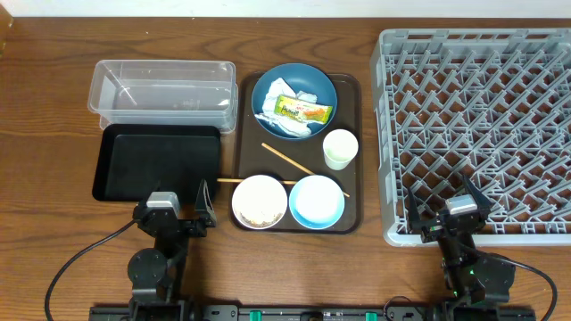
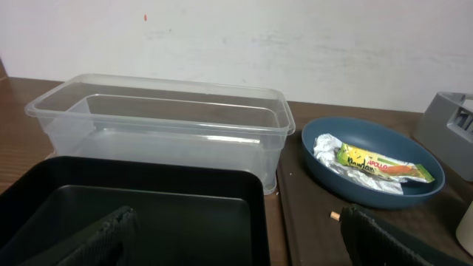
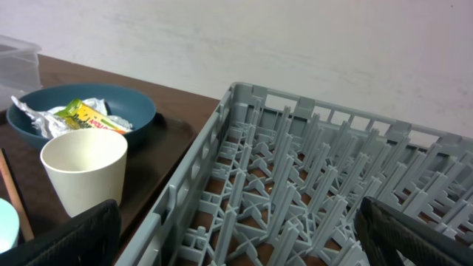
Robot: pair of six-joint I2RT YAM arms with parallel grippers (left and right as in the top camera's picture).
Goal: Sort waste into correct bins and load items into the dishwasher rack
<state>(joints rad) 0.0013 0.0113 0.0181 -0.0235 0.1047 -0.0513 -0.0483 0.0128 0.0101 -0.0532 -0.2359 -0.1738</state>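
Observation:
A dark blue dish (image 1: 268,86) on the brown serving tray holds crumpled white tissue (image 1: 287,127) and a yellow-green snack wrapper (image 1: 303,111). In front of it stand a small white cup (image 1: 340,148), a white bowl (image 1: 260,201) with rice grains in it, and a light blue bowl (image 1: 317,201). Two wooden chopsticks (image 1: 287,160) lie between them. The clear tub (image 1: 162,89) and black tray (image 1: 159,163) sit to the left, the grey dishwasher rack (image 1: 477,107) to the right. My left gripper (image 1: 177,198) hangs open over the black tray's near edge. My right gripper (image 1: 452,203) is open above the rack's near left corner.
The brown serving tray (image 1: 351,89) lies between the bins and the rack. Cables run along the table's front edge beside both arm bases. A pale wall stands behind the table in both wrist views.

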